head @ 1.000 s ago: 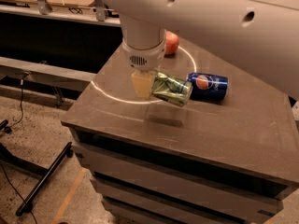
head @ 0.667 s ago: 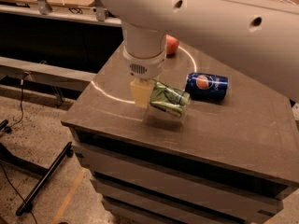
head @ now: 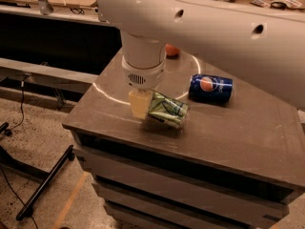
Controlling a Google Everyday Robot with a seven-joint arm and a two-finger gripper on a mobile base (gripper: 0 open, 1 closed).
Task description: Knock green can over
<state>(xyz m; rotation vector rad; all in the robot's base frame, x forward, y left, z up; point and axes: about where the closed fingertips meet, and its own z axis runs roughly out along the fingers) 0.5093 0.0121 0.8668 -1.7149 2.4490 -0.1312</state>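
Observation:
The green can (head: 167, 109) lies on its side on the dark table (head: 228, 142), near the front left part, its end toward the left. My gripper (head: 140, 104) hangs from the big white arm (head: 200, 27) and sits right against the can's left end, touching it. The arm's wrist hides what lies directly behind the gripper.
A blue Pepsi can (head: 211, 88) lies on its side behind and to the right of the green can. An orange-red object (head: 172, 50) shows at the table's back, partly hidden by the arm. The table's front edge is close to the green can. Dark stand legs (head: 43, 185) lie on the floor at left.
The gripper and the green can have moved together toward the table's front edge and lower. The Pepsi can has not moved.

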